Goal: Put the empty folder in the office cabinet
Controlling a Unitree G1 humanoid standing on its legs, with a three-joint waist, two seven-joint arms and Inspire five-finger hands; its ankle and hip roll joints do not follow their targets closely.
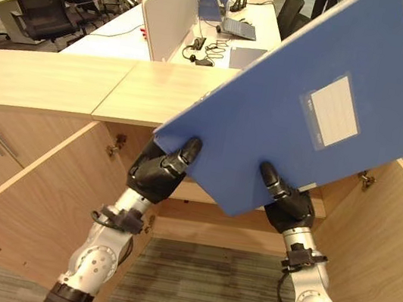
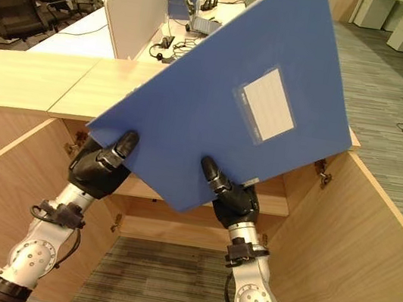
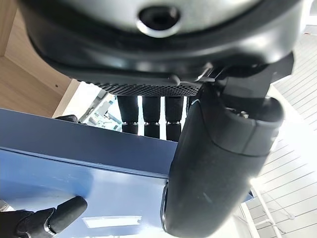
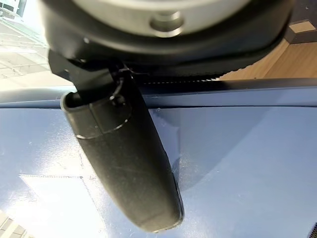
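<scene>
Left robot hand pinches, right robot hand closes on blue folder above open cabinet; you carry now, next lower inside.

Grey carpet — white desks, black office chairs behind.

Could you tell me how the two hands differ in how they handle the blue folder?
The left hand grips the folder near its lower left corner, higher up; the right hand is closing on the bottom edge nearer the lowest corner. Only the left pinches it, thumb on the labelled face, above the open cabinet.
</scene>
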